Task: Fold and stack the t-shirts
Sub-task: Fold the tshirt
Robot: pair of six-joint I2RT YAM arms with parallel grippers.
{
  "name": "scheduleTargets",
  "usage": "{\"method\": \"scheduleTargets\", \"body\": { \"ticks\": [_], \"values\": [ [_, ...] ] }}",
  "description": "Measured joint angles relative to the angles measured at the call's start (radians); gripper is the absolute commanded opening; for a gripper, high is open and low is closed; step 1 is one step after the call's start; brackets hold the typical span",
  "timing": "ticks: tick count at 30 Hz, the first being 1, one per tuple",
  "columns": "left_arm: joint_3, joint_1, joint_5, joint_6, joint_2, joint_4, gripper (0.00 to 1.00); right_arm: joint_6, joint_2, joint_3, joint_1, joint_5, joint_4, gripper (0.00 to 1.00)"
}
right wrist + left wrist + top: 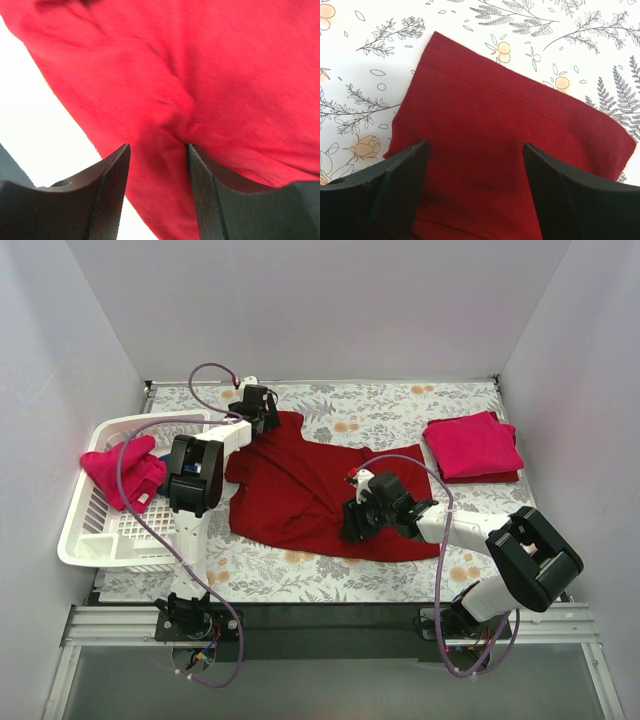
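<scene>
A large dark red t-shirt (300,490) lies spread on the flowered table. My left gripper (266,422) is open over its far left sleeve (510,110), its fingers apart on either side of the cloth. My right gripper (352,528) sits low on the shirt's near part, close to its hem. Its jaws stand part-way open astride a pucker of red cloth (160,130). A stack of folded pinkish-red t-shirts (472,447) lies at the right. A crumpled pinkish-red t-shirt (120,472) hangs in the basket. A bit of navy cloth, likely a shirt, shows beneath it.
A white slatted plastic basket (105,535) stands at the table's left edge, beside the left arm. Grey walls close in the table on the left, right and back. The table's flowered cover (400,410) shows behind the dark red shirt.
</scene>
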Motion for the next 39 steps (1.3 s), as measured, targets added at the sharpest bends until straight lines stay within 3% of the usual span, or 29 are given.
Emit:
{"method": "scheduleTargets", "body": {
  "ticks": [9,15,23,39],
  "values": [
    [0.105,0.007,0.063,0.024,0.053,-0.05,0.71,-0.047,0.047,0.248,0.135,0.025,0.018,0.46],
    [0.11,0.02,0.117,0.014,0.053,-0.051,0.72,-0.101,0.282,0.45,0.205,-0.019,0.118,0.46],
    [0.109,0.039,0.188,0.0,0.052,-0.034,0.72,-0.176,0.597,0.603,0.267,-0.071,0.187,0.46],
    [0.079,0.05,0.218,-0.017,0.043,0.007,0.72,-0.221,0.554,0.466,0.365,-0.167,0.326,0.46]
  ]
}}
